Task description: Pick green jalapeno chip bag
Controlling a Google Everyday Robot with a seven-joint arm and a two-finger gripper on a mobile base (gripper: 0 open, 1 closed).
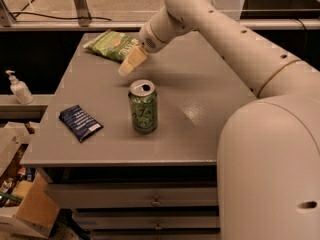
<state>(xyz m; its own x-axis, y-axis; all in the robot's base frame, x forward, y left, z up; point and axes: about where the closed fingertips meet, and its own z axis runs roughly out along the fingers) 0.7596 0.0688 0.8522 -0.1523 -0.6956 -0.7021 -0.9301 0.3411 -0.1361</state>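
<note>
The green jalapeno chip bag (112, 45) lies flat at the far left corner of the grey table (210, 109); it is light green with white lettering and a red-orange mark. My gripper (130, 64), cream-coloured at the end of the white arm, hangs just right of and nearer than the bag, over its near right corner and above the table. It holds nothing that I can see. The arm reaches in from the right.
A green soda can (143, 106) stands upright mid-table, just in front of the gripper. A small dark blue packet (80, 122) lies near the front left edge. A sanitizer bottle (19, 88) and cardboard boxes (30, 209) sit left of the table. Drawers are below.
</note>
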